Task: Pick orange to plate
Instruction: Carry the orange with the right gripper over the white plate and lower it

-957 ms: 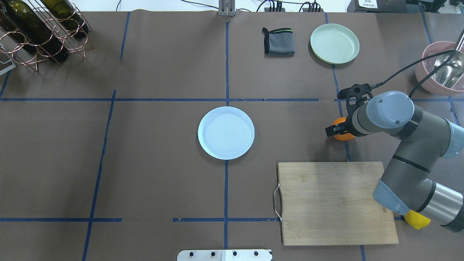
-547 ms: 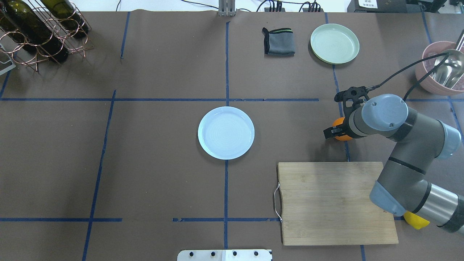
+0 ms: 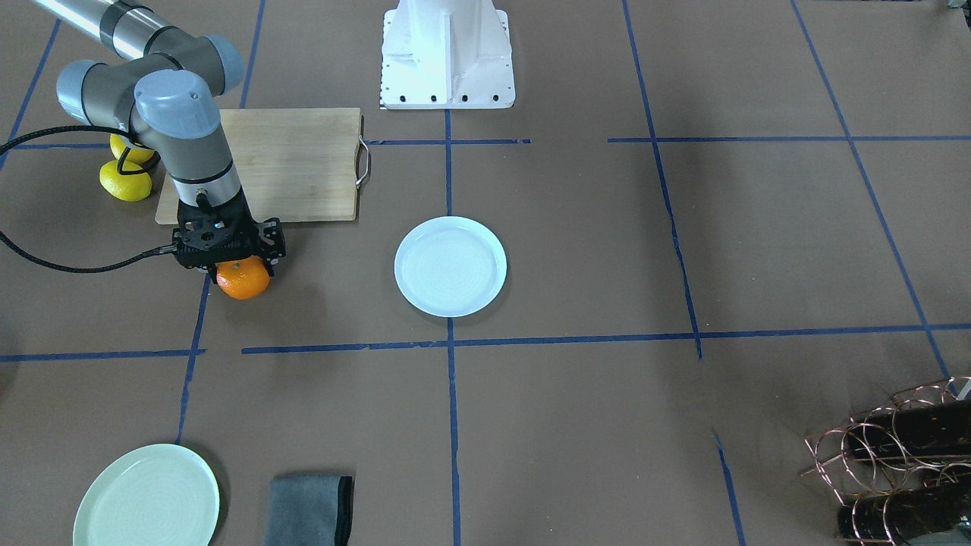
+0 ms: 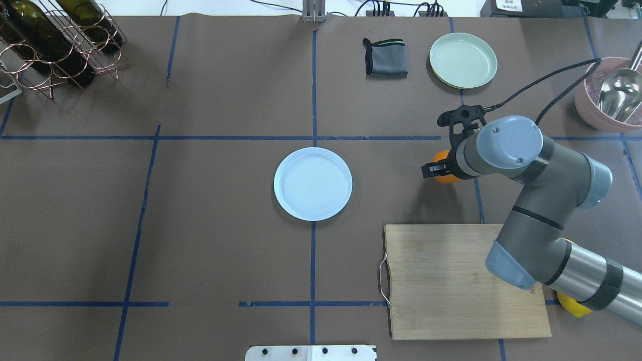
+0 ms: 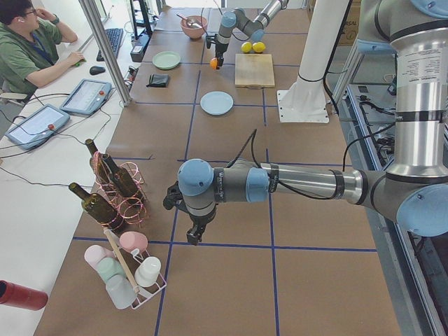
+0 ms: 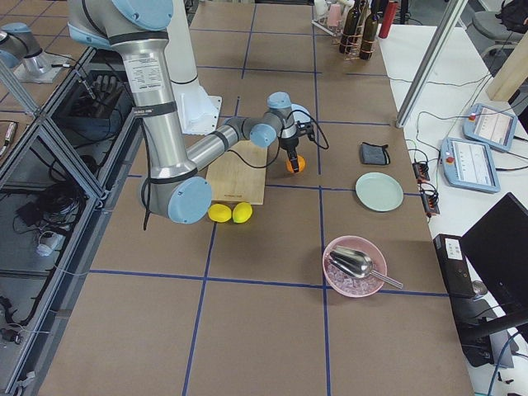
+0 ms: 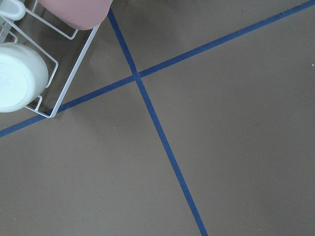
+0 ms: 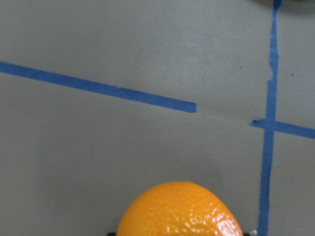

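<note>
Orange (image 4: 446, 176) gripped, plate (image 4: 313, 184) empty
Seen from overhead, the right end effector (image 4: 441, 169) pinches the orange at the plate's 3 o'clock; transfer and release remain.

No legible text in any view. Burnt-in mark on the cutting board (image 4: 451, 281), by its right edge: too small to read. Sticker on the left arm (image 5: 418, 66) and sticker on the right arm (image 6: 145, 81): print blurred. White label (image 4: 506, 4) beyond the worktop's far right corner: unreadable.
</note>
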Controlling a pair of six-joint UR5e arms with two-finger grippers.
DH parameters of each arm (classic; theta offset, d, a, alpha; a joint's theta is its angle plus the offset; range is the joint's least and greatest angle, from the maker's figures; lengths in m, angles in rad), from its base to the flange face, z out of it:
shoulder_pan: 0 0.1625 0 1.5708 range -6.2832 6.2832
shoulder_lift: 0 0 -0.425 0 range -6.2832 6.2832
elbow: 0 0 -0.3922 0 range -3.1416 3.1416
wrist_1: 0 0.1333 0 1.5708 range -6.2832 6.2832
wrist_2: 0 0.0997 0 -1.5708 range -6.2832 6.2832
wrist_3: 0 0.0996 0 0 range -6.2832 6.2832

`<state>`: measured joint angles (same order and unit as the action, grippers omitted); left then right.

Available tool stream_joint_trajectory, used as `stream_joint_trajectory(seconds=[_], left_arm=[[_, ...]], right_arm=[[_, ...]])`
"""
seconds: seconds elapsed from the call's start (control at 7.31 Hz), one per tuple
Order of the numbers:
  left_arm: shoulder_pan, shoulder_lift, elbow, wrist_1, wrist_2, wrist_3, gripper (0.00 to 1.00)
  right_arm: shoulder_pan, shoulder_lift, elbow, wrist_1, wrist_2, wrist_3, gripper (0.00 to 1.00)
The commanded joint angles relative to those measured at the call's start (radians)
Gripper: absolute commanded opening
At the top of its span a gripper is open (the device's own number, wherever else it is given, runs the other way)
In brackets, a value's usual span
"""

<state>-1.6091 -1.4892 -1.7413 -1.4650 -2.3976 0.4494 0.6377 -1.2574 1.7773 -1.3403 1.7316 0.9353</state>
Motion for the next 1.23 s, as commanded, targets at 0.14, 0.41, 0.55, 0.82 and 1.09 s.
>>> stream_joint_trajectory(seconds=[0.14,0.41,0.55,0.82,1.09], left_arm=[[0.0,0.0,-0.003,0.0,0.0,0.0,1.0],[0.0,-0.002,-0.003,0.0,0.0,0.002,1.0],[0.0,-0.002,-0.006,0.0,0.0,0.0,1.0],[0.0,0.0,-0.006,0.002,0.0,0.0,1.0],[0.0,-0.002,-0.006,0.0,-0.002,0.0,1.0]], right_arm=[[-0.057,0.397,-0.126,-0.238,-0.007,0.208,0.22],[-0.131,0.571,-0.348,-0.237,-0.1,0.263,0.25],[-0.162,0.614,-0.418,-0.237,-0.124,0.295,0.25],[-0.194,0.665,-0.516,-0.238,-0.164,0.313,0.27],[-0.208,0.655,-0.518,-0.255,-0.17,0.312,0.4]])
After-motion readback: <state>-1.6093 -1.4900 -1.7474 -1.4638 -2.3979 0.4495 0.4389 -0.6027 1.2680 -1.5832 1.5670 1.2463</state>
